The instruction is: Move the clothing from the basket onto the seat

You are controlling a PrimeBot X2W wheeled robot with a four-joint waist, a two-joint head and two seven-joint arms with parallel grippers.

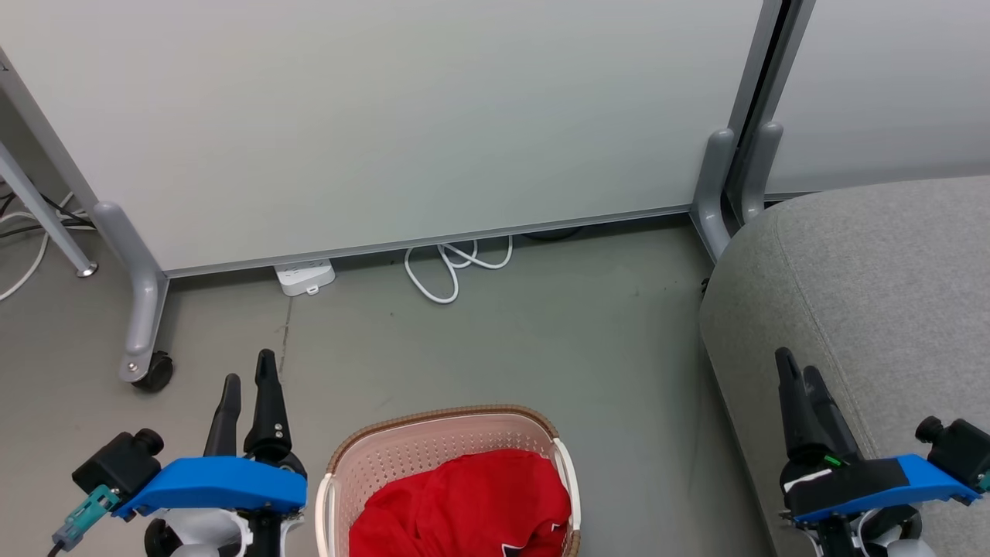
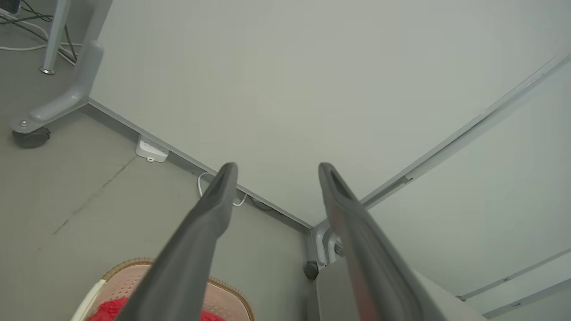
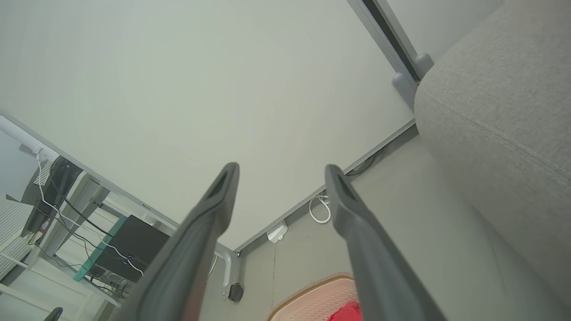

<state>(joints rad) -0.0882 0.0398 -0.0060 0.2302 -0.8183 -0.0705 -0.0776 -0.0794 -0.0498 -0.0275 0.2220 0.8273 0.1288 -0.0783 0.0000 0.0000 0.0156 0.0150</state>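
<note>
**gripper state.** left gripper [image 1: 247, 367]: fingers spread wide, nothing between them. right gripper [image 1: 797, 362]: fingers spread wide, nothing held. neither touches any object.

**location.** the clothing [image 1: 464, 503] lies bunched in the basket [image 1: 441, 415]. the basket stands on the floor [image 1: 541, 348], just to the right of the left gripper and lower than its fingertips. it is well to the left of the right gripper. the seat [image 1: 874, 294] lies just beside the right gripper, on its right and ahead of it. the heap's near part is cut off by the head view's lower edge, so the number of garments cannot be told.

**handling (judged).**
- the clothing looks soft, limp and light. it will not hold its shape and should hang down long once lifted.
- the smooth sports fabric may slide out of a thin pinch.
- the basket looks light and may shift or tip if the fabric drags on it.

**where to grip (judged).**
- take a raised fold near the top middle of the heap, where the fabric stands highest above the basket wall.
- gather a thick bunch between the fingers rather than a single layer or a hem.
- keep the fingertips off the perforated wall.
- lift high enough for the trailing end to pass over the rim before carrying it rightward to the seat.
</note>
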